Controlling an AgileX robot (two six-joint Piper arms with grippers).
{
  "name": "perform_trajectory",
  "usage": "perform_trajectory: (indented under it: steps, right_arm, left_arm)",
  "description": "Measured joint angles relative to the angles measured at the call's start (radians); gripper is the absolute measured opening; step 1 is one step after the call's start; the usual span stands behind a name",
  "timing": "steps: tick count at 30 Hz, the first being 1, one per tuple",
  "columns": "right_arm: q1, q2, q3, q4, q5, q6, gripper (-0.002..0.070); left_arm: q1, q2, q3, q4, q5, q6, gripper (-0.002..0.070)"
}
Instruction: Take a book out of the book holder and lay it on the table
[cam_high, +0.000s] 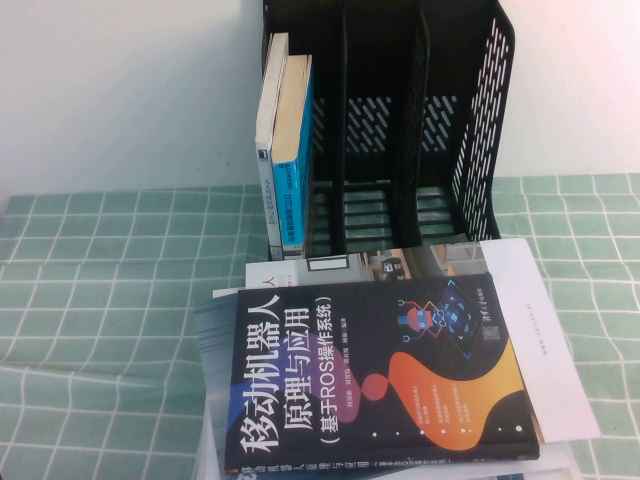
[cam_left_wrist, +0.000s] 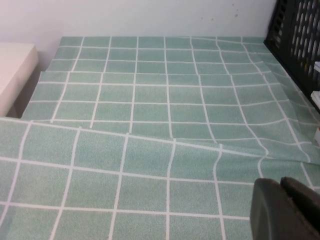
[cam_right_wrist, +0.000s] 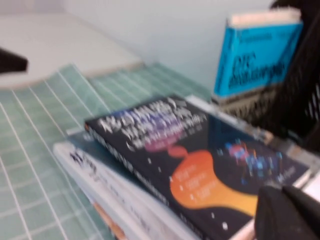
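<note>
The book (cam_high: 375, 375), black with a white Chinese title and orange and purple blobs, lies flat, cover up, on a stack in front of the book holder (cam_high: 400, 120). The holder's middle and right compartments are empty. Neither arm shows in the high view. In the right wrist view my right gripper (cam_right_wrist: 282, 190) is shut with nothing in it, just off a corner of the book (cam_right_wrist: 190, 155). My left gripper (cam_left_wrist: 281, 182) is shut and empty above the bare checked table (cam_left_wrist: 150, 100), with the holder (cam_left_wrist: 297, 45) off to one side.
A blue-spined book (cam_high: 293, 150) and a white book (cam_high: 268, 140) stand in the holder's left compartment. Under the black book lie a white brochure (cam_high: 545, 330) and other pale books (cam_right_wrist: 100, 180). Wrinkled green cloth (cam_high: 100, 300) spreads to the left.
</note>
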Motion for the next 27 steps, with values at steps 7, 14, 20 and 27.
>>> perform_trajectory:
  steps: [7, 14, 20, 27]
  right_arm:
    - [-0.2, 0.0, 0.0, 0.054, -0.06, -0.103, -0.0002]
    - [-0.623, 0.0, 0.0, 0.198, -0.102, -0.322, -0.0002]
    - [-0.914, -0.051, 0.0, 0.312, -0.139, -0.379, -0.0002]
    - [-1.108, -0.099, 0.043, 0.353, -0.142, -0.498, -0.0002]
  left_arm:
    - [0.0, 0.0, 0.0, 0.0, 0.0, 0.0, -0.0003]
    - [0.0, 0.0, 0.0, 0.0, 0.0, 0.0, -0.0003]
    - [0.0, 0.0, 0.0, 0.0, 0.0, -0.002, -0.0003]
    - [0.0, 0.0, 0.0, 0.0, 0.0, -0.002, -0.0003]
